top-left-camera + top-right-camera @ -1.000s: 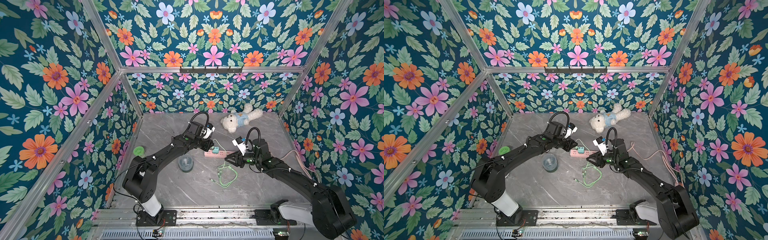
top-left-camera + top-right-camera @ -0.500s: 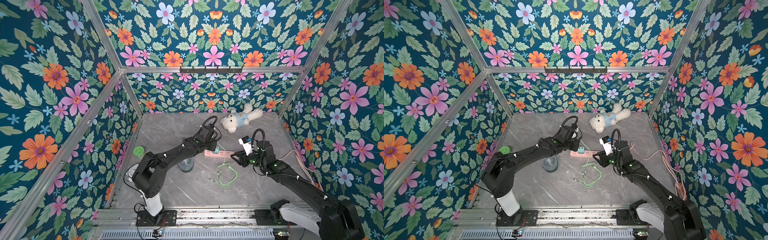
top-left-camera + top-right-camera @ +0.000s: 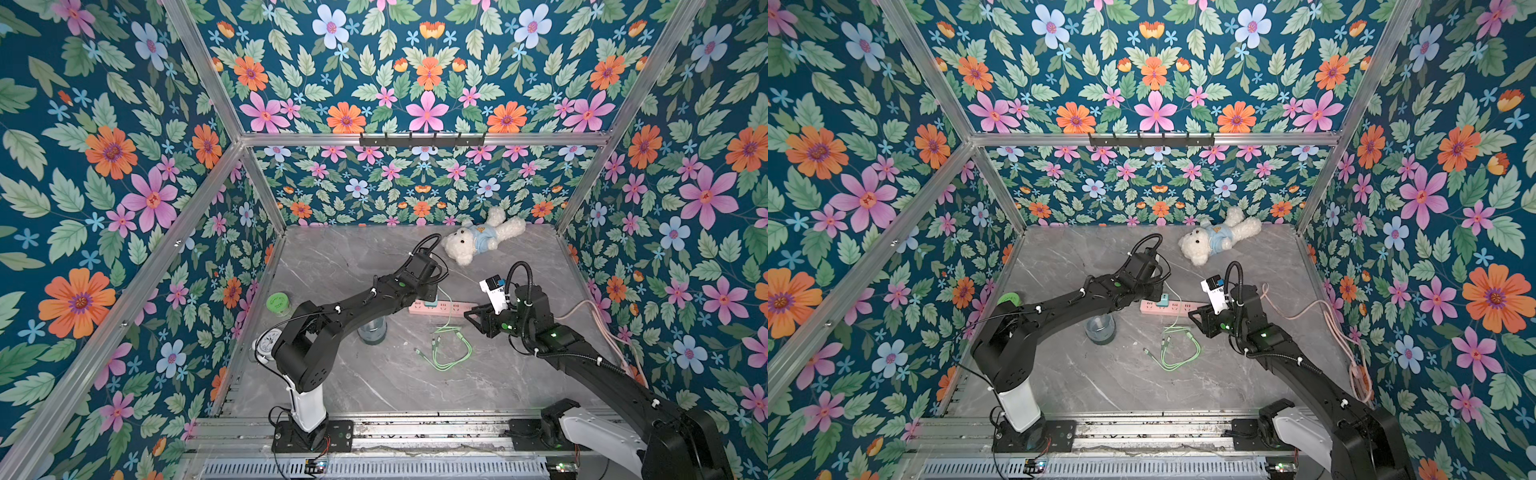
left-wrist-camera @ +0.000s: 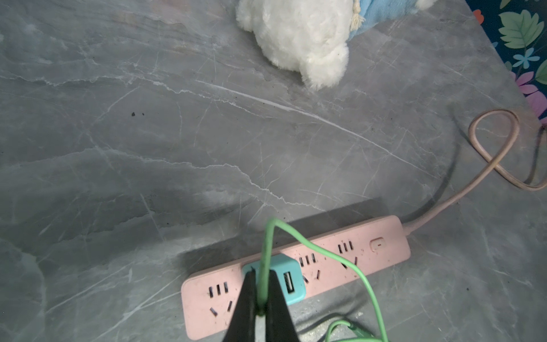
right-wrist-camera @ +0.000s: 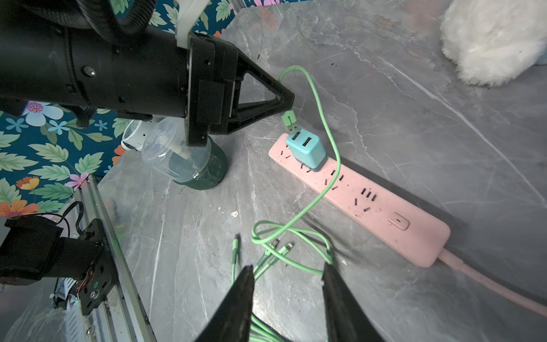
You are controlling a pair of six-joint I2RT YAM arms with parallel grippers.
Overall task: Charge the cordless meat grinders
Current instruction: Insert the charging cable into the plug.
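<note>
1 grinder (image 5: 189,160) near left end effector (image 5: 288,103), tight on 1 green cable (image 5: 325,118); right end effector (image 5: 288,268) agape, empty.

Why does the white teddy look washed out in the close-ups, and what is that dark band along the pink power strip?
Left wrist view: the teddy is brightly lit, its fur detail blown out; the band is shadow cast by the power strip. Right wrist view: the same shadow, and the teddy is soft at the frame edge.
</note>
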